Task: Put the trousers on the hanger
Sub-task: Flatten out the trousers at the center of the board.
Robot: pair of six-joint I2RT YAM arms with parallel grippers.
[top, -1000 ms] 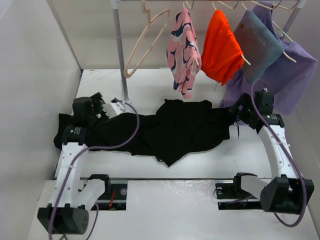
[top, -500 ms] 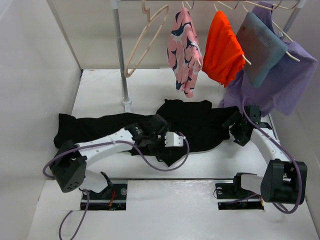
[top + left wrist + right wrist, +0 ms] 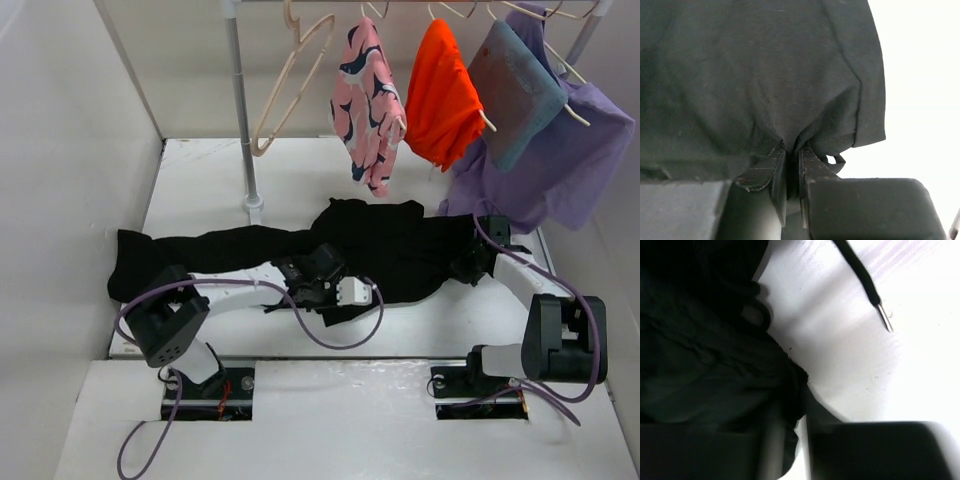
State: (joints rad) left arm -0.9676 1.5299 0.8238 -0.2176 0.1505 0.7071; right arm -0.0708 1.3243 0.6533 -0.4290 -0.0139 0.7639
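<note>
**Both pincers clamped on the trousers, hanger bare on the rail**

The trousers (image 3: 385, 240) lie spread across the white worktop (image 3: 200, 170), one leg stretching far to the left and the bulk bunched in the middle. The left pincer (image 3: 790, 157) reaches in low from the left over the near edge of the cloth. Its wrist view shows the two fingers drawn close together with a pinch of black fabric gathered between them, folds fanning out from the grip. The right pincer (image 3: 468, 265) sits at the right end of the garment. Its own camera is blurred, but the fingers appear closed on the dark hem, with bare worktop just beside. A thin black drawstring (image 3: 862, 282) with a metal tip lies on the surface near that hem.

The hanger (image 3: 290, 85) hangs tilted from the rail at the upper left, next to the upright pole (image 3: 240, 120), carrying nothing and well apart from the trousers. To its right hang a pink patterned garment (image 3: 365, 100) and an orange garment (image 3: 440, 90)
</note>
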